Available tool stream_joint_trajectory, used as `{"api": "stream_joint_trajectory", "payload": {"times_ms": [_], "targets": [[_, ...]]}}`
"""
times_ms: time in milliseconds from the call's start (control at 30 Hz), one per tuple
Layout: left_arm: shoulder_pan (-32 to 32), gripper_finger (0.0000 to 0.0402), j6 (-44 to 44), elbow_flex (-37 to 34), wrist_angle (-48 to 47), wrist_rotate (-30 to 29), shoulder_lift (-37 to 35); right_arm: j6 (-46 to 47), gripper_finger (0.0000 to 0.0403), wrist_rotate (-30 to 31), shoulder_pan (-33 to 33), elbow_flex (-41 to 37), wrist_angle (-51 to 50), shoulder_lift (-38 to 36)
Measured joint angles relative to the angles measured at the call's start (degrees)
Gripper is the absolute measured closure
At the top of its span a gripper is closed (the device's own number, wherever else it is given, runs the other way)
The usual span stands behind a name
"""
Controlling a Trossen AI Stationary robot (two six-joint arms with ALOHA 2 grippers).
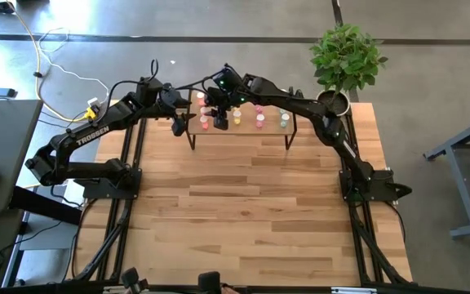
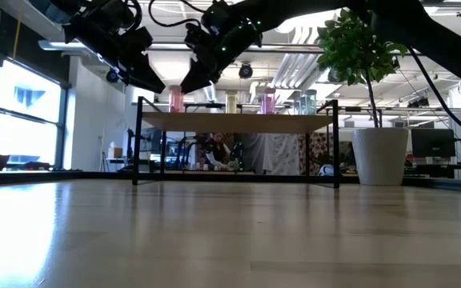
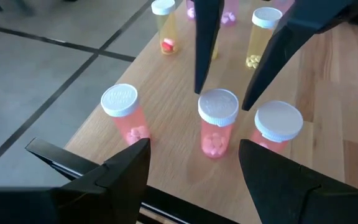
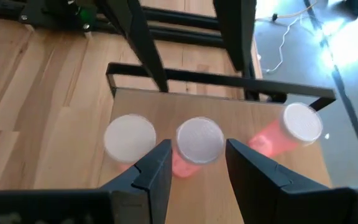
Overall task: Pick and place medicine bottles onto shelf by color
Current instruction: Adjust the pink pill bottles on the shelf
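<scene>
**Setting the pink bottle down clean**

Right tool [image 4: 196, 163] straddles the middle pink bottle [image 4: 199, 140] at the shelf's [image 4: 229, 118] nine o'clock end, fingers half-spread, apparently not clamping. Lift straight up; neighbours stand close. Left tool [image 3: 191, 163] waits half open beside.

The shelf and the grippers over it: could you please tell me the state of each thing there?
Shelf: standing on the table, bottles on top.
Pink bottles: three, upright, capped, side by side at the shelf's end.
Yellow bottles: upright, capped, farther along.
Right gripper: open, fingers astride the middle pink bottle's cap.
Left gripper: open, empty, just off the shelf's end.
</scene>
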Motion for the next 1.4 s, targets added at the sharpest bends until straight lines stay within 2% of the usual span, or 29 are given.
{"api": "stream_joint_trajectory", "payload": {"times_ms": [1400], "targets": [[-0.02,0.0168,-1.03,0.0,0.24,0.0,0.0,-0.74,0.026,7.25,-0.01,0.12,2.62,0.2]]}}
